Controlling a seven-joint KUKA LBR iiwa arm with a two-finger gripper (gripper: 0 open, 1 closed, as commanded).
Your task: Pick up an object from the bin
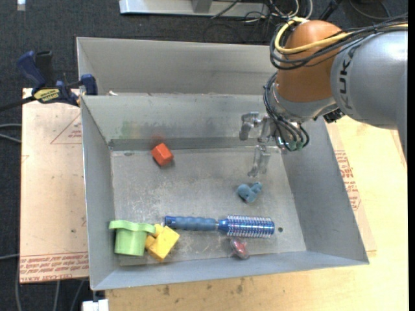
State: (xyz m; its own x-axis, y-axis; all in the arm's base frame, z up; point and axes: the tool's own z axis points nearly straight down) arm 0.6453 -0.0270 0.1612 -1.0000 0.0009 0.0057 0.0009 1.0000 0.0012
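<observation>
A grey metal bin (97, 173) with sloping walls is seen from above, with a few loose things spread on its floor. The robot arm (376, 76), silver with an orange cover and looped cables at its wrist, reaches in from the right, far above the hairbrush in the view. Its gripper (258, 169) hangs down over the floor, above the head end of the hairbrush. Whether the gripper is spread or pressed together cannot be told from this angle.

A blue hairbrush (220, 225) lies flat along the front of the floor, handle to the left and bristled head to the right. A green cup (130, 238) with a wide rim sits just past the hairbrush's handle end. A yellow block (162, 242) lies against the cup, just below that handle end. An orange cube (162, 154) rests well apart from the hairbrush, up and to the left of its handle. A small pale blue lump (249, 192) lies between the hairbrush's head and the gripper, close under the gripper and nearest to it. A small pinkish thing (240, 249) sits just below the hairbrush's head
</observation>
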